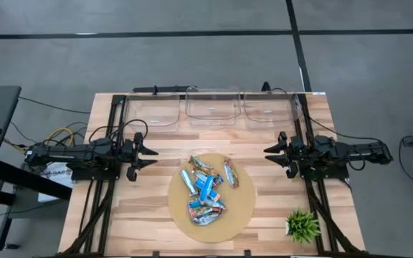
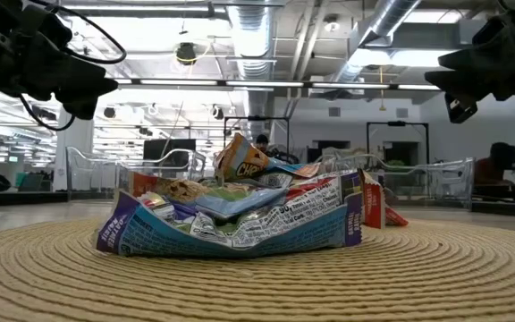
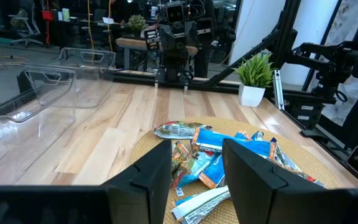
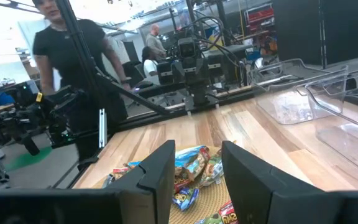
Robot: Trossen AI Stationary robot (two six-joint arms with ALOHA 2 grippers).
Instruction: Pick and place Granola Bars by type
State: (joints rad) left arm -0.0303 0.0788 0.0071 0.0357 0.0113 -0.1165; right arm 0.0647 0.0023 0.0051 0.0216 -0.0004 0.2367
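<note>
From overhead, the Granola Bars [image 1: 206, 188] lie heaped on a round woven mat [image 1: 244, 204] in the middle of the wooden counter [image 1: 156, 143], blue-and-white wrappers mixed with reddish and tan ones. Three clear bins [image 1: 211, 107] stand in a row along the far edge. The left gripper [image 1: 149, 158] hangs to the left of the mat and the right gripper [image 1: 269, 156] to its right, each pointing toward the pile, fingers apart and empty. A small green plant [image 1: 303, 225] sits at the near right corner.

At counter height, the bars [image 2: 240, 215] fill the middle in a crumpled stack on the coiled mat [image 2: 257, 286], with the bins [image 2: 418, 183] behind and both arms dark in the upper corners.

Past the left wrist's spread fingers [image 3: 154, 171], the pile [image 3: 222, 158] rests on the mat, the potted plant [image 3: 255, 78] and the other arm beyond it.

Past the right wrist's parted fingers [image 4: 160, 168], the bars [image 4: 194, 165] lie just ahead, bins [image 4: 309, 99] beside them, and a person in a dark shirt [image 4: 73, 56] stands off the counter.
</note>
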